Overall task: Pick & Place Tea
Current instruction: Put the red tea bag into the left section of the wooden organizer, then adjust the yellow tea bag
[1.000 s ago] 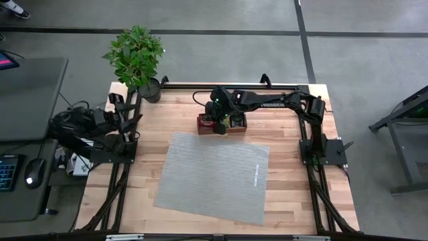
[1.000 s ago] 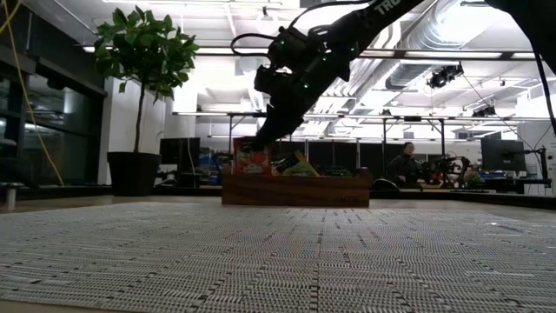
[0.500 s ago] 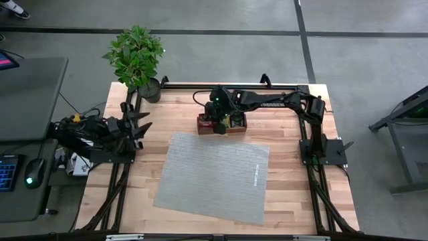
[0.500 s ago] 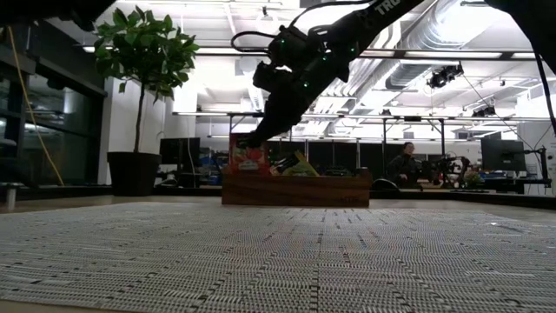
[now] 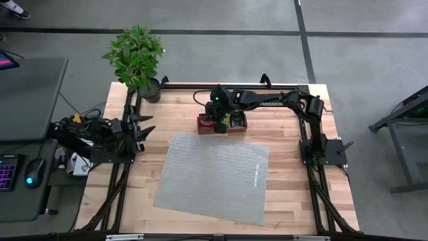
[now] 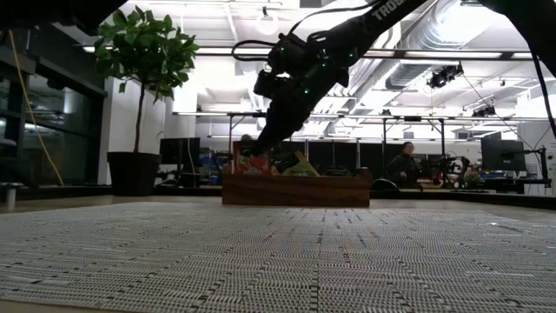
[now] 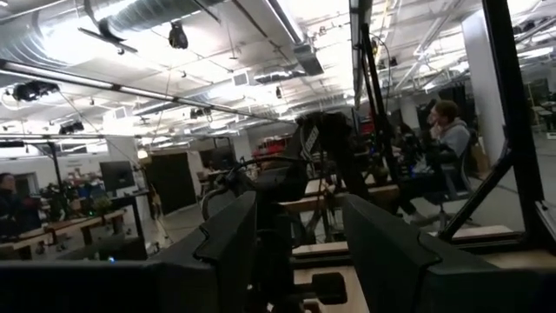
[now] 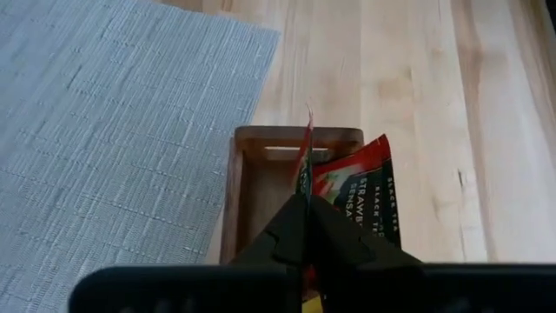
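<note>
The brown wooden tray [image 5: 221, 124] stands on the table beyond the grey mat [image 5: 214, 175]. My right gripper [image 8: 307, 204] reaches over the tray's left end, shut on a red tea sachet [image 6: 250, 162] that stands upright there. Another red sachet [image 8: 360, 184] leans inside the tray beside it, and a yellow one [image 6: 300, 165] sticks up above the tray's wall. At the table's left edge my left gripper [image 5: 142, 127] is open and holds nothing. My right gripper pinches the red sachet's thin upper edge [image 8: 307, 148] between its two fingers. The fingers slant down from the table's far right. The sachet stands on edge over the tray's left end compartment, its lower part behind the tray's wall [image 6: 243, 187].
A potted plant [image 5: 136, 57] stands at the table's far left corner. The mat covers the middle of the table, with bare wood around it. A desk with a keyboard and mouse [image 5: 32, 177] lies beyond the left edge. People sit in the room behind [image 7: 447, 139].
My left arm has sunk and swung its gripper out toward the table's middle, settling at the left edge, still open. My right gripper has stayed over the tray's left end with the red sachet.
</note>
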You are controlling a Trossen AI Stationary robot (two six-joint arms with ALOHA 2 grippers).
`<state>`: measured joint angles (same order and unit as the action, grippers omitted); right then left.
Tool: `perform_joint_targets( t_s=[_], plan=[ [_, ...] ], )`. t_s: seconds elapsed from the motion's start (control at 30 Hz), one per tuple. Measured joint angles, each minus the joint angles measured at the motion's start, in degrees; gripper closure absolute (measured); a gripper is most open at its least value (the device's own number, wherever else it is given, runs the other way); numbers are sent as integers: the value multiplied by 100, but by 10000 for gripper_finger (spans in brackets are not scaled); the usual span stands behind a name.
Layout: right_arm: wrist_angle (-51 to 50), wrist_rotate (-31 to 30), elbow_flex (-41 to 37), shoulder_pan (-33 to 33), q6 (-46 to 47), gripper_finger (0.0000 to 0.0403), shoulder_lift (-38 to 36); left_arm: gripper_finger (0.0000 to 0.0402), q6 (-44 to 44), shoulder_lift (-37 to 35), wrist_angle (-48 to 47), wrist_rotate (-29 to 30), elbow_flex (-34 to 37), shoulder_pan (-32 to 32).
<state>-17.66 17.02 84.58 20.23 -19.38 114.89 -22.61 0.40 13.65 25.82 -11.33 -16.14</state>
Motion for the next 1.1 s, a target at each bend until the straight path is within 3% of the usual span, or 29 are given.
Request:
perform_joint_targets(
  t_s=[0.3,0.5,0.63,0.87,1.0,1.1],
  plan=[
    [39,-1,0,4,-208,306,0,231,42,0,-114,-2,0,0],
    [8,-403,6,-71,131,249,-182,231,144,-2,-387,-2,0,0],
    [-271,-577,22,-87,905,239,-569,231,267,0,-682,44,0,0],
    [-2156,94,-2,-35,1598,238,-1264,231,769,0,-1287,175,38,0],
    [-2871,-18,-11,-246,1697,237,-1506,231,1136,0,-1179,168,408,0],
    [-2864,-205,-11,-411,1942,237,-1724,231,1300,0,-500,27,866,1]
  ],
)
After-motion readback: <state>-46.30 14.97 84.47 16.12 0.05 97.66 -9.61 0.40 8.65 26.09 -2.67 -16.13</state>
